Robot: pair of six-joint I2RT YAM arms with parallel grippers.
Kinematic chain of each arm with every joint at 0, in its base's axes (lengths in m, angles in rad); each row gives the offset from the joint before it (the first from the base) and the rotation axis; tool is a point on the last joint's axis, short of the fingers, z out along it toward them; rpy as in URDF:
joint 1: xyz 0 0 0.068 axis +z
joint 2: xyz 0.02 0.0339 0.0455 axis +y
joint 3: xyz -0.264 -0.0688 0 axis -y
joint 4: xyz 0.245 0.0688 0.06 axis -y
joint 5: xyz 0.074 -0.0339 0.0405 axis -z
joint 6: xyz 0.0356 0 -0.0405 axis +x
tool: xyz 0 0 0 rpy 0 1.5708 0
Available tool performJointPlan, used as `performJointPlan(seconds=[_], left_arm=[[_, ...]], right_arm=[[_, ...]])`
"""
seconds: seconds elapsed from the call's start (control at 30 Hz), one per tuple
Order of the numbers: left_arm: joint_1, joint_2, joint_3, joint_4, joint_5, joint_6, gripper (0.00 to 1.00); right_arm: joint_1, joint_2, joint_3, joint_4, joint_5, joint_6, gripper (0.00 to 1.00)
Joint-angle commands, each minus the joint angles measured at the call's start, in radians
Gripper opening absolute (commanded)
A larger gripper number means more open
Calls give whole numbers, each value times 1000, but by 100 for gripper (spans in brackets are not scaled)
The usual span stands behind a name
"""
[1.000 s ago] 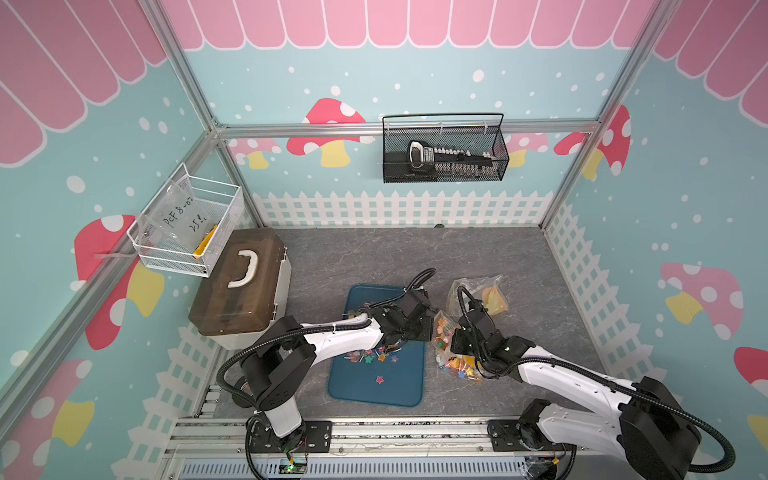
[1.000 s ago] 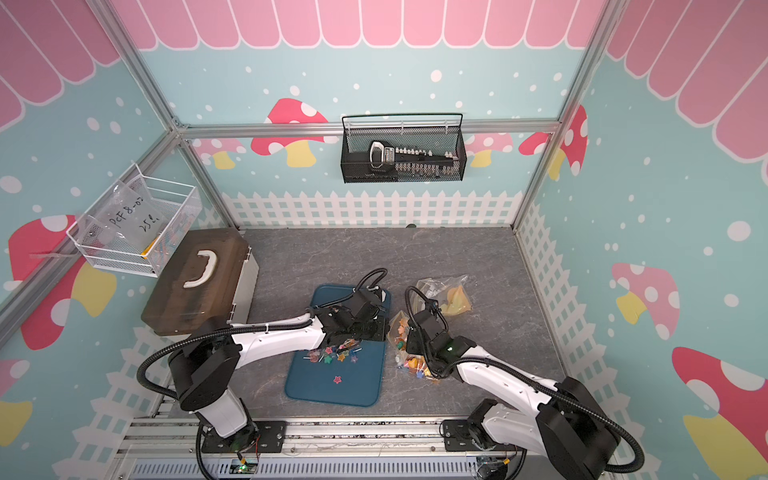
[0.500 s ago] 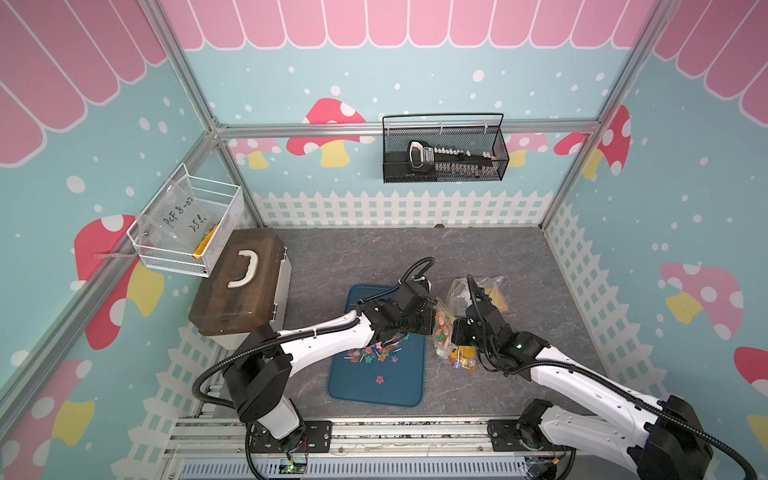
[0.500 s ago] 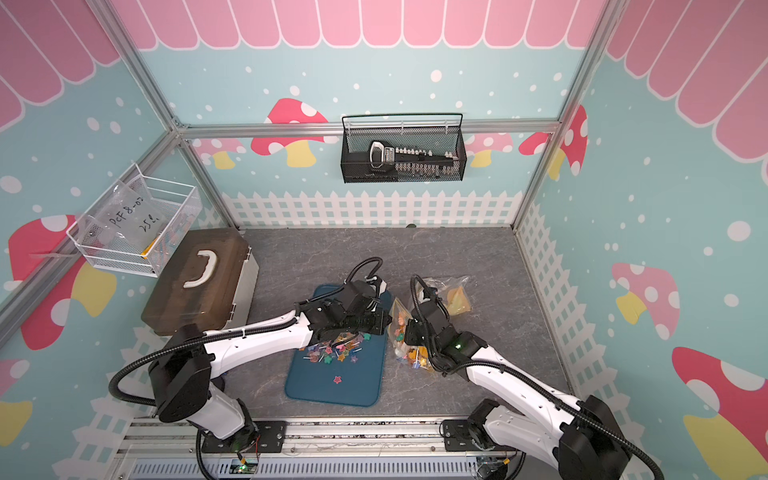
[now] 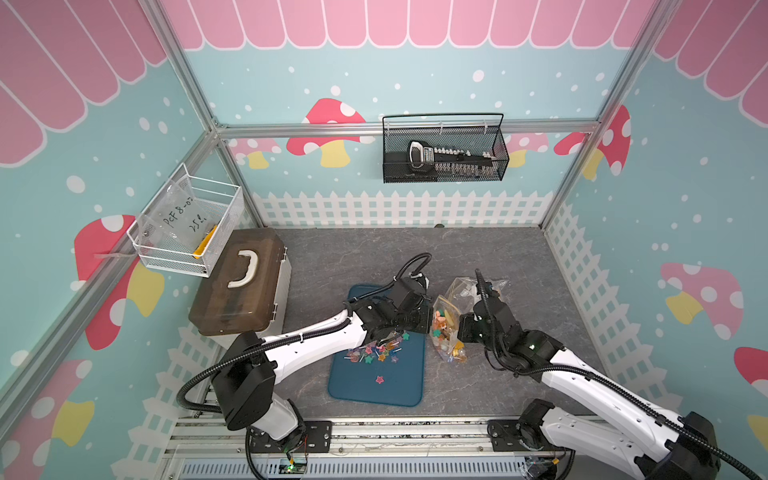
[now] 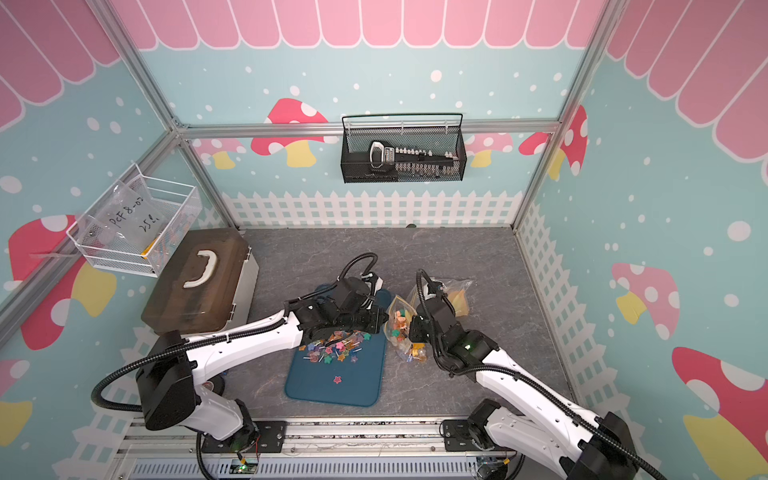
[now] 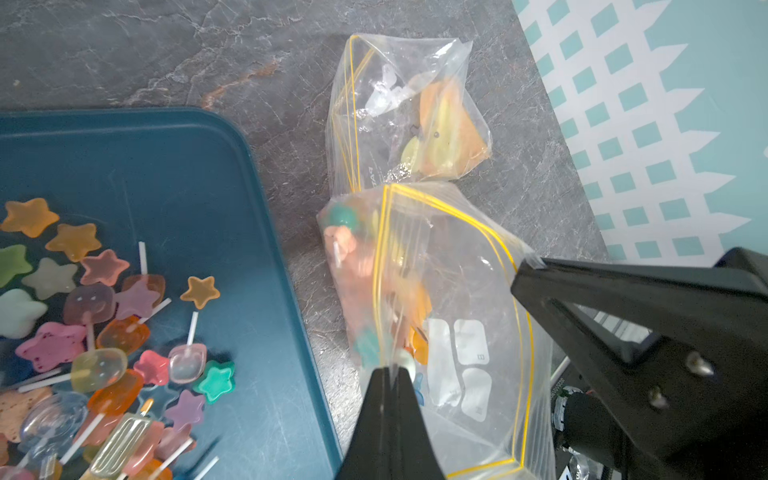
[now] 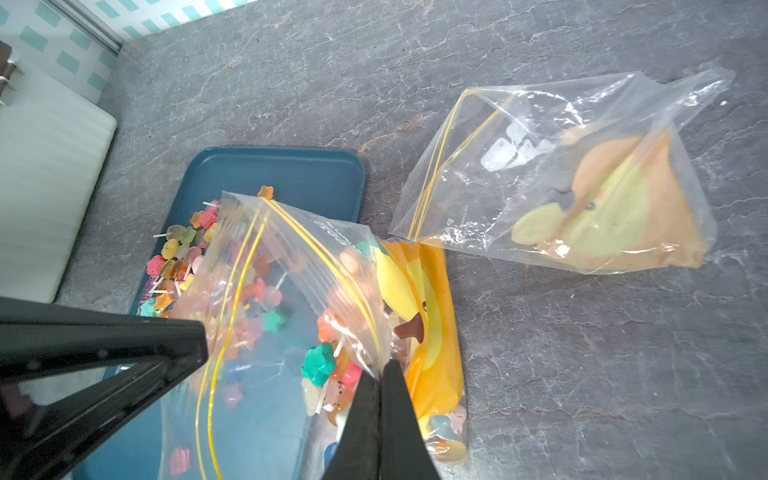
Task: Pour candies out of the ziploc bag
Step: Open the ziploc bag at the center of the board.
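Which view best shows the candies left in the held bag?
The right wrist view: it looks close into the bag through its open mouth, with the candies clear inside. The left wrist view shows them blurred through the plastic. In both top views they are only a small colourful patch.

Top views look down; close wrist views share the bag point(image 7: 465, 291).

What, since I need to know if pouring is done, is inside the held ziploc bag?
Inside the ziploc bag, pinched by the left gripper and right gripper, there are candies. Whatever lies behind the yellow duck print on the bag is covered.
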State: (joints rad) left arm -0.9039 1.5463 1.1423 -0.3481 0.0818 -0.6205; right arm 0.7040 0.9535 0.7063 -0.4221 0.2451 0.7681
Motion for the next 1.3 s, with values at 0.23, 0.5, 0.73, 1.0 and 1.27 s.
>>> performJointPlan(seconds=[0.23, 0.5, 0.73, 1.0, 1.27], left_arm=[[-7, -87, 63, -58, -12, -2, 0], [-21, -81, 77, -78, -9, -8, 0], [-29, -55, 82, -75, -13, -15, 0], [-31, -16, 86, -46, -14, -18, 0], [-31, 11, 68, -13, -32, 28, 12]], right_arm=[[-21, -33, 43, -53, 64, -27, 0], [-43, -53, 71, -75, 92, -47, 0], [-67, -63, 99, -86, 85, -70, 0], [-87, -42, 107, -71, 70, -98, 0], [-121, -19, 72, -40, 29, -95, 0]])
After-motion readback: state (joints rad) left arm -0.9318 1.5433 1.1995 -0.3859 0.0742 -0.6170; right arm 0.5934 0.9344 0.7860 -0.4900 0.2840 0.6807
